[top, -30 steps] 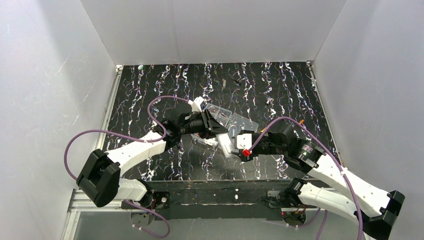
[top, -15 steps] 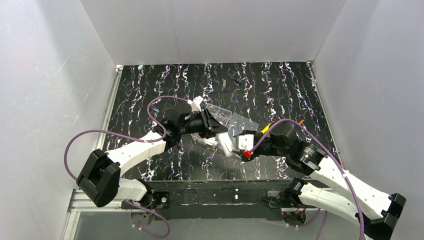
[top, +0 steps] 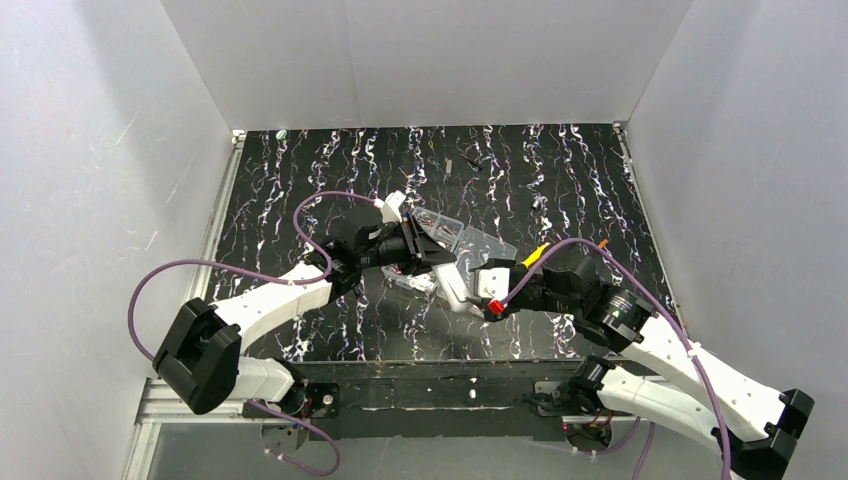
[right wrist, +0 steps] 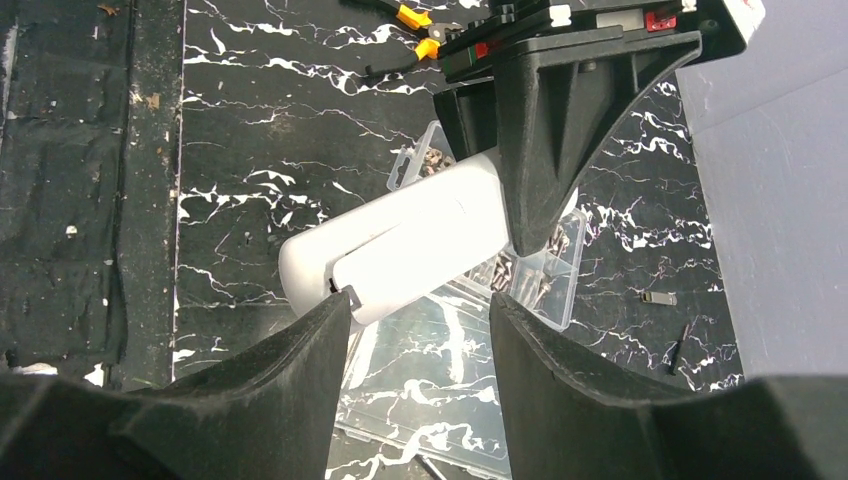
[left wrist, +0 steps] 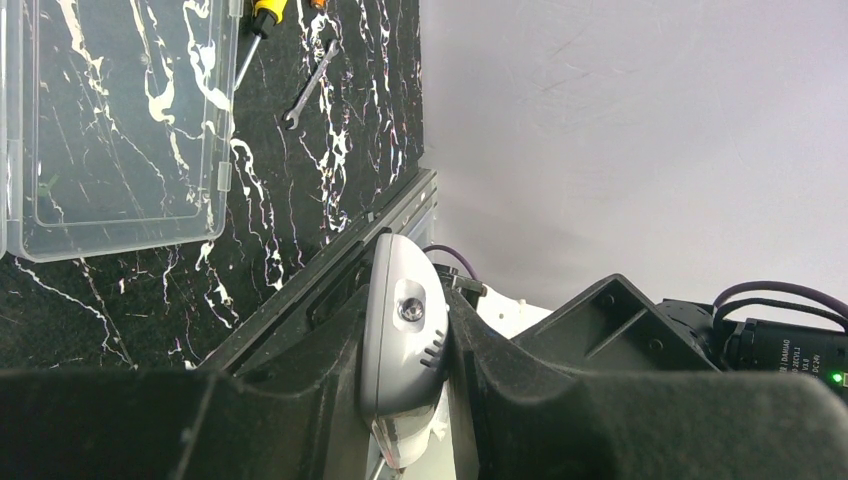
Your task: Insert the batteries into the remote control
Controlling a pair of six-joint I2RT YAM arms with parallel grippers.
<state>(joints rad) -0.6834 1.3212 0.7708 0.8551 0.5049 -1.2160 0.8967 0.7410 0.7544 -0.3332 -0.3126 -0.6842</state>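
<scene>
Above the worktop's middle, the left gripper [left wrist: 405,320] clamps the remote control [right wrist: 400,245]; the right gripper [right wrist: 418,308] stands parted at its free end.

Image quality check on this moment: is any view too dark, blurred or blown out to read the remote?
Top external: evenly lit and sharp, but the remote control is small and partly hidden between the two arms. Left wrist: the left fingers in the foreground are nearly black with little detail; the remote is sharp. Right wrist: the right fingers are dark and soft; the white remote is bright, edges clear.
</scene>
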